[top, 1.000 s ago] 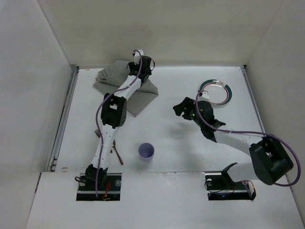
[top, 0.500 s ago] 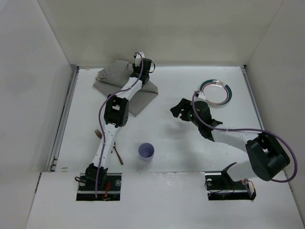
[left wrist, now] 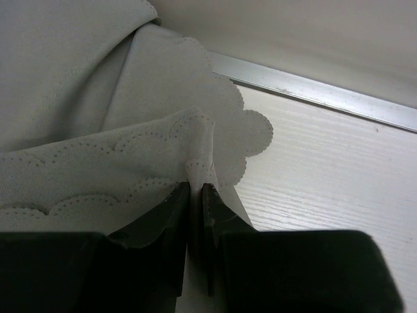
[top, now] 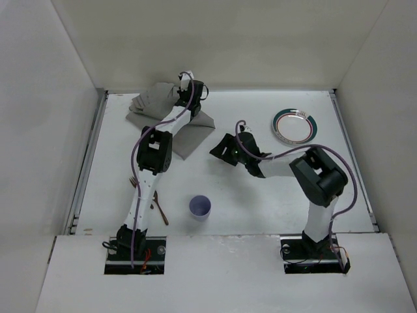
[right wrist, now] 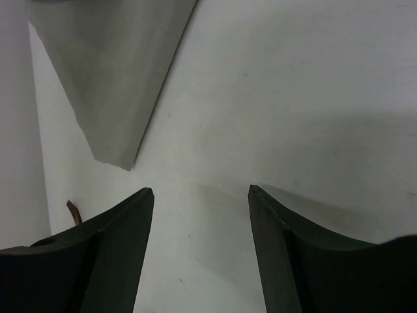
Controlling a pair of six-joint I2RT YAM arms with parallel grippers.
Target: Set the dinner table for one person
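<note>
The dinner table (top: 273, 202) is a white tabletop walled by white panels. A grey placemat (top: 156, 111) with a scalloped edge lies crumpled at its back left. My left gripper (top: 185, 91) is over the mat's far edge. In the left wrist view the left gripper (left wrist: 197, 189) is shut on a pinched fold of the placemat (left wrist: 98, 98). My right gripper (top: 216, 149) hovers mid-table, just right of the mat's near corner. It stands open with nothing between its fingertips (right wrist: 201, 191), over the bare table (right wrist: 293, 98).
A green-rimmed plate (top: 294, 125) sits at the back right. A purple cup (top: 200, 207) stands near the front centre. Brown cutlery (top: 158, 211) lies by the left arm's base. A metal rail (left wrist: 313, 91) runs along the back wall.
My left gripper has closed on the placemat's scalloped edge. The right arm has swung left, away from the plate and toward the mat's corner.
</note>
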